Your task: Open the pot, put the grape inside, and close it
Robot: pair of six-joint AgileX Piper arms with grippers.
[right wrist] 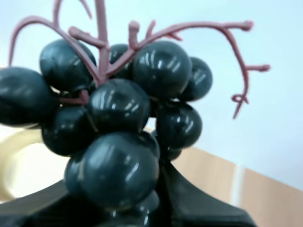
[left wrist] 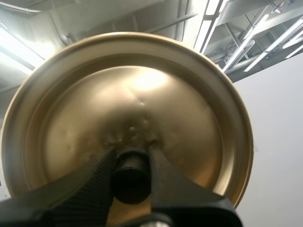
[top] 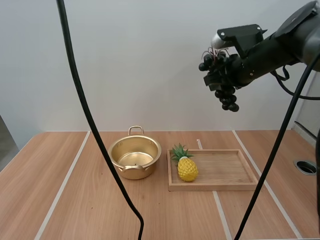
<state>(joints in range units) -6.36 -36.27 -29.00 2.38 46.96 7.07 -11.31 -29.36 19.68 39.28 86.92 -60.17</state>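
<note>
Your right pincer is clamped on the grapes, high in the upper right of the high view, well above and to the right of the pot. The pot stands open on the worktop, lower centre-left, just beside the tray with the pineapple. Your left pincer grips the lid by its knob. Bring the grapes leftward and down until the bunch hangs over the pot's middle, clear of the handles. Lower it before letting go, since a drop from height may bounce out. Hold the lid away from that path until the grapes lie inside.
</note>
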